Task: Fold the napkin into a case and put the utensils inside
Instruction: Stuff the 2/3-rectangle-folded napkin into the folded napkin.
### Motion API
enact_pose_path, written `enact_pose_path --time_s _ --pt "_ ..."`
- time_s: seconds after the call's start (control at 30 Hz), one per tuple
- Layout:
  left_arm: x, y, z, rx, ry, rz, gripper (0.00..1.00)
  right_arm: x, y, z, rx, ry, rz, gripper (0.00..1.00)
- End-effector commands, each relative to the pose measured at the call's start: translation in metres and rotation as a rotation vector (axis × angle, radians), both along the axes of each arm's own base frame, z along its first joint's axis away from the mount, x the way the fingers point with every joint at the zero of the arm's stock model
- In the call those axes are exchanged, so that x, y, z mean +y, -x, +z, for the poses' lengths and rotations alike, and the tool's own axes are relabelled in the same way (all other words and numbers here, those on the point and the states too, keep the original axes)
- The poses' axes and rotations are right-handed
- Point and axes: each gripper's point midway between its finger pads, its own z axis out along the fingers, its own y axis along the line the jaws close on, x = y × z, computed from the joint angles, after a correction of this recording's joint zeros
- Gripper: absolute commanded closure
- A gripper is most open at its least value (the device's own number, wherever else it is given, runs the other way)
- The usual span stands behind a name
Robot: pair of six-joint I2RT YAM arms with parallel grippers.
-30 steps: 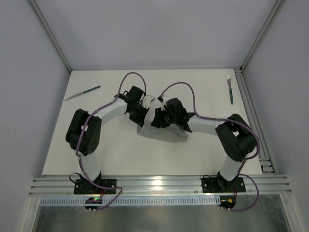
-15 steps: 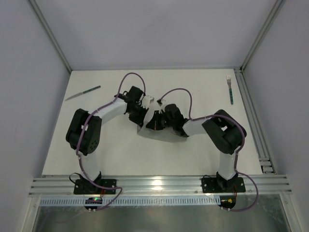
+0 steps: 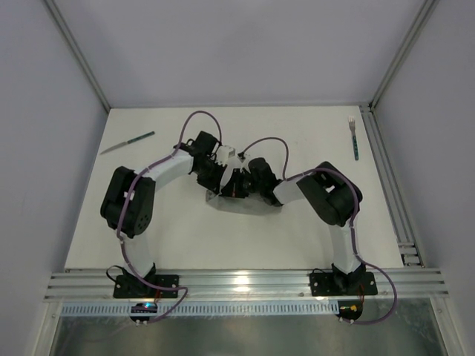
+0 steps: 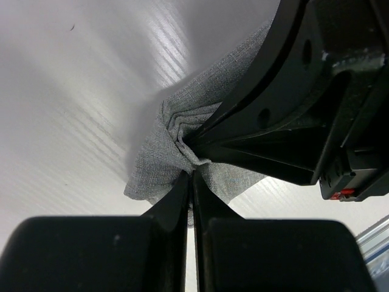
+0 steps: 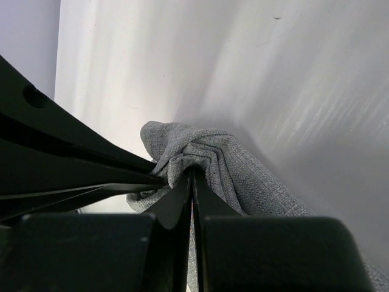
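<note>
The grey napkin (image 3: 249, 203) lies bunched at the table's middle, mostly hidden under both grippers. My left gripper (image 3: 225, 180) and right gripper (image 3: 236, 185) meet tip to tip over it. In the left wrist view my left gripper (image 4: 192, 174) is shut on a gathered fold of the napkin (image 4: 155, 173), with the right gripper's black fingers (image 4: 285, 115) right beside it. In the right wrist view my right gripper (image 5: 192, 171) is shut on the same bunched napkin (image 5: 240, 170). The knife (image 3: 128, 142) lies at the far left. The fork (image 3: 354, 137) lies at the far right.
A metal rail (image 3: 386, 178) runs along the table's right edge and another (image 3: 237, 282) along the near edge. White walls enclose the left, back and right sides.
My right gripper has moved left with the napkin, its arm folding in at the elbow. The napkin is now more bunched, with less cloth showing. The left arm has barely moved.
</note>
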Motion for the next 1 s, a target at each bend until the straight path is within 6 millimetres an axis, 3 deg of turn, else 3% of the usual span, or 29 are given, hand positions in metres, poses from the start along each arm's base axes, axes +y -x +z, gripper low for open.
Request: enact_pose_path --time_s 0.0,0.1,0.2,0.37,0.43,0.53,0.63,0.83,0.97 --pt "-0.009 -0.009 0.015 -0.013 0.076 0.010 1.00 0.005 0.000 -0.004 0.017 0.002 0.009 0.97" --pt "-0.004 -0.019 0.011 -0.024 0.068 0.030 1.00 0.012 0.011 0.002 -0.003 0.008 0.072 0.97" --pt "-0.009 -0.017 0.015 -0.030 0.104 0.001 1.00 0.023 0.010 0.017 -0.006 -0.065 0.096 0.97" --pt "-0.006 -0.009 0.018 -0.021 0.102 -0.013 1.00 0.035 -0.005 0.046 -0.016 -0.176 0.060 0.97" --pt "-0.007 -0.007 0.019 -0.014 0.110 -0.024 1.00 0.037 -0.009 0.043 -0.005 -0.165 0.041 0.97" --pt "-0.008 -0.011 0.024 -0.034 0.114 -0.025 0.97 0.032 -0.011 0.015 0.087 -0.113 -0.001 0.97" --pt "-0.006 -0.021 0.030 -0.071 0.092 -0.032 0.97 0.027 -0.007 0.001 0.130 -0.068 -0.003 0.97" --pt "0.001 -0.030 0.040 -0.094 0.105 0.002 1.00 0.004 0.002 -0.027 0.173 0.071 -0.021 0.97" --pt "0.001 -0.025 0.034 -0.072 0.103 0.001 0.76 0.005 0.002 -0.027 0.177 0.069 -0.021 0.97"
